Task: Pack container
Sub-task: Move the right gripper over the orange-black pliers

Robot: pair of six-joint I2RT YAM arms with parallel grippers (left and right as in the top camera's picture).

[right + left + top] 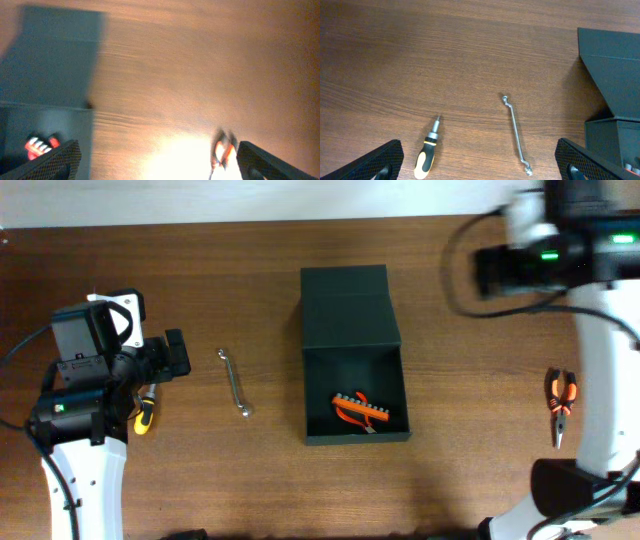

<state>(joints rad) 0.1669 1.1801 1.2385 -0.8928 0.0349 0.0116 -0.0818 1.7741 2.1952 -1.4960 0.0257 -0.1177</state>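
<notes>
The dark green-black container (325, 360) stands open at the table's middle, its lid (346, 305) laid back behind it. An orange bit set (358, 410) lies inside. The container also shows in the left wrist view (612, 75) and, blurred, in the right wrist view (50, 75). My left gripper (480, 175) is open and empty above a yellow-black screwdriver (427, 152) and a silver wrench (516, 135). My right gripper (157, 172) is open and empty, high at the far right; orange pliers (223, 150) lie below it, blurred.
On the table, the screwdriver (145, 412) lies at the left by my left arm, the wrench (235, 382) left of the container, and the pliers (560, 402) at the far right beside my right arm's white link (600, 380).
</notes>
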